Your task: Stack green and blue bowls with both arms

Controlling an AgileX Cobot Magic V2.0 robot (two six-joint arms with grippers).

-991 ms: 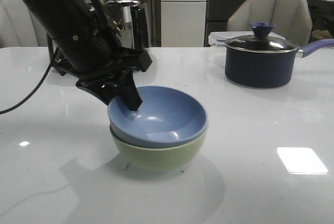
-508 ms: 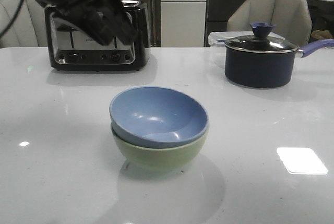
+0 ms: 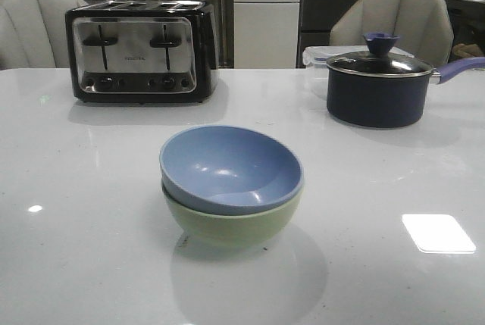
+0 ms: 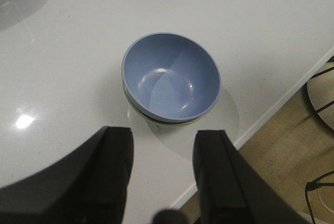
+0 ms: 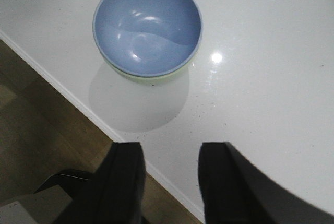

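Left tool [image 4: 162, 174] parted wide and gripping nothing, hovering above and apart from the stack; right tool [image 5: 169, 182] likewise spread, empty, clear of everything. Blue bowl [image 3: 231, 167] nested inside green bowl [image 3: 231, 223], tilted a little, near the front-middle of the worktop [image 3: 91, 211]; judged finished, hence no grip needed. Further back, toaster [image 3: 142, 51] and lidded saucepan [image 3: 379, 86], well apart from the stack

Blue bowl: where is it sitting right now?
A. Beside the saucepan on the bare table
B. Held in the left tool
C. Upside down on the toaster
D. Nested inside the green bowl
D: the blue bowl rests nested in the green bowl, with both tools open and clear of it.
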